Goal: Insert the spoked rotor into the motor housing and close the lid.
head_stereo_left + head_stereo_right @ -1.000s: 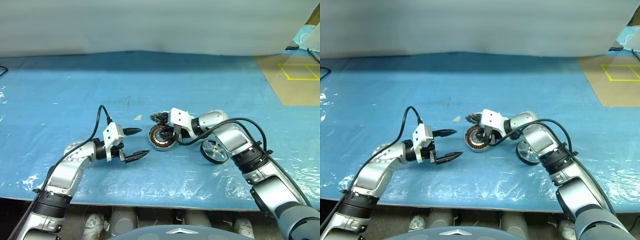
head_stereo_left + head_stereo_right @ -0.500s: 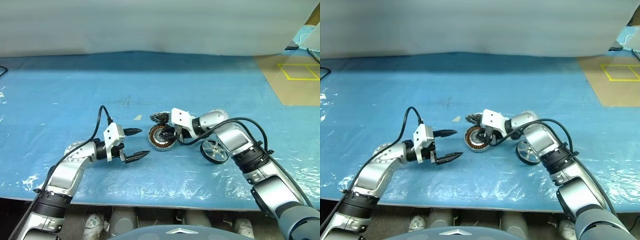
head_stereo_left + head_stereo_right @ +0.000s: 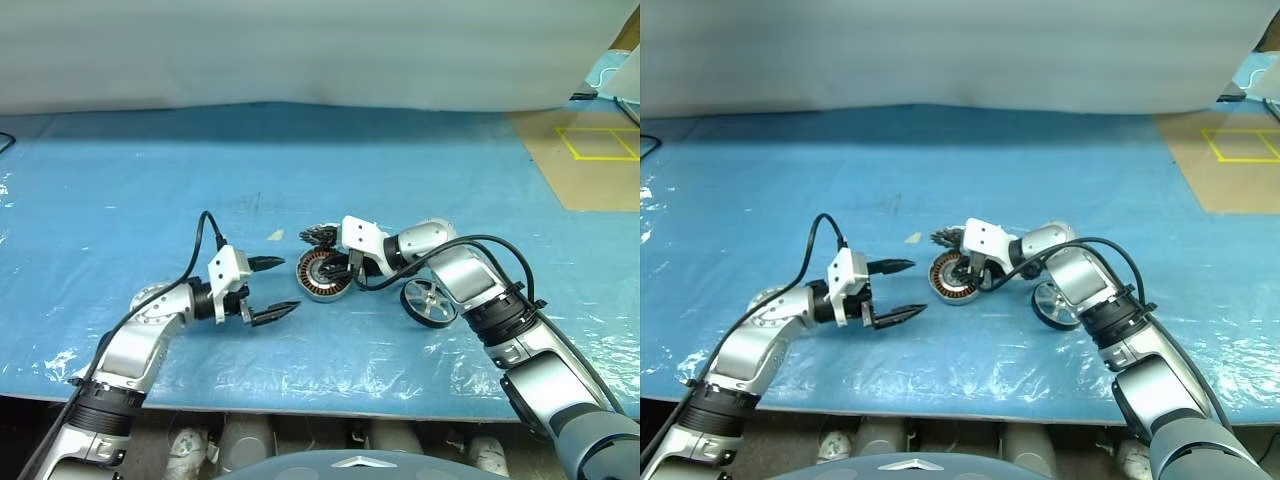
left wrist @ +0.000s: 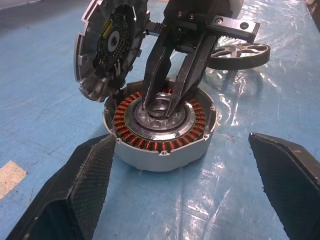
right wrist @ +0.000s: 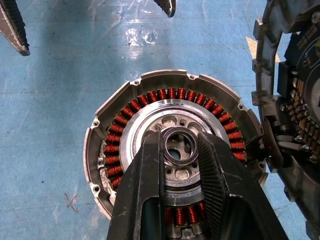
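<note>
My left gripper [image 3: 272,290] hung with its fingers spread wide and nothing between them, just left of the motor housing [image 3: 322,276], pointing at it. The housing sat flat on the blue sheet [image 3: 120,200], windings up. The lid [image 4: 109,45] stood tilted on edge against the housing's far-left side, its inner face toward me. My right gripper [image 4: 165,102] reached down into the housing's middle, its two fingers closed around the small silver ring at the centre; I judged that a grip on the hub, though I could not tell how firm. The rotor [image 3: 429,301] lay on the sheet to the right of the housing, just behind my right forearm, not yet touched.

As I read it, the step in hand was steadying the housing before fetching the rotor. To do it well, I reckoned I should let go of the hub straight upward so the housing would not skid or knock the leaning lid, take the rotor by its rim, hold it level over the windings, and brace the housing with the left gripper while lowering.
</note>
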You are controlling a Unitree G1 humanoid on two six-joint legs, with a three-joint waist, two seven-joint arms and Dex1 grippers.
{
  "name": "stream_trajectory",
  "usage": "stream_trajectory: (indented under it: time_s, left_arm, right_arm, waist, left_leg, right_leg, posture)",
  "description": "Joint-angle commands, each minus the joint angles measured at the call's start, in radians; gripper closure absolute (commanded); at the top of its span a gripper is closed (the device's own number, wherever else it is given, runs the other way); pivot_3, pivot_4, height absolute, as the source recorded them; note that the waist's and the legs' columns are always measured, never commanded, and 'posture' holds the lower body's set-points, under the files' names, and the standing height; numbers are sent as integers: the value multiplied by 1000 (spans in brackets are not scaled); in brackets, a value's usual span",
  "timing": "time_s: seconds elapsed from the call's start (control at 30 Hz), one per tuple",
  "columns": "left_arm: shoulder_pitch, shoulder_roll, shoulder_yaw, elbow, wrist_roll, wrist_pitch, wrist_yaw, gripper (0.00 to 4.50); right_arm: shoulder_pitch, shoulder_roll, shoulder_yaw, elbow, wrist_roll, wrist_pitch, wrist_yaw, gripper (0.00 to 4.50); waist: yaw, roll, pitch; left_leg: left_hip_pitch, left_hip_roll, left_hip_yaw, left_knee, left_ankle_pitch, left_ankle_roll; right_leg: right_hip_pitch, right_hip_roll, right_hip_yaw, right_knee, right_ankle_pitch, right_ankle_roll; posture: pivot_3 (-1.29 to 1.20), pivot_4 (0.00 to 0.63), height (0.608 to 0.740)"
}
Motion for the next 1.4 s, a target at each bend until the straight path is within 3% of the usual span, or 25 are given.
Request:
stream_trajectory:
  time_s: [0.03,0.57,0.8,1.3,1.4]
  left_arm:
    - [-8,-2,-3,-27,-3,-17,0,0]
    - [-15,1,-3,-20,-3,-23,0,0]
    - [-13,0,-3,-19,-4,-23,0,0]
    - [-15,3,-5,-14,-4,-22,-9,0]
    - [-13,5,-5,-18,-6,-18,-11,0]
  right_arm:
    - [8,-6,29,6,-16,-5,22,3901]
    - [11,11,27,17,-10,-23,30,3901]
    - [10,13,21,21,-16,-15,31,1602]
    - [40,3,-61,-55,75,25,36,1602]
    - [50,21,-87,-67,101,40,14,2234]
  waist:
    - [0,0,0]
    - [0,0,0]
    - [-1,0,0]
    - [0,0,0]
    - [0,0,0]
  left_leg:
    - [0,0,0,0,0,0]
    - [0,0,0,0,0,0]
    - [0,0,0,0,0,0]
    - [0,0,0,0,0,0]
    - [0,0,0,0,0,0]
  right_leg:
    - [0,0,0,0,0,0]
    - [0,0,0,0,0,0]
    - [0,0,0,0,0,0]
    - [0,0,0,0,0,0]
    - [0,0,0,0,0,0]
  posture:
    - [0,150,740]
    - [0,150,740]
    - [0,150,740]
    - [0,150,740]
    - [0,150,740]
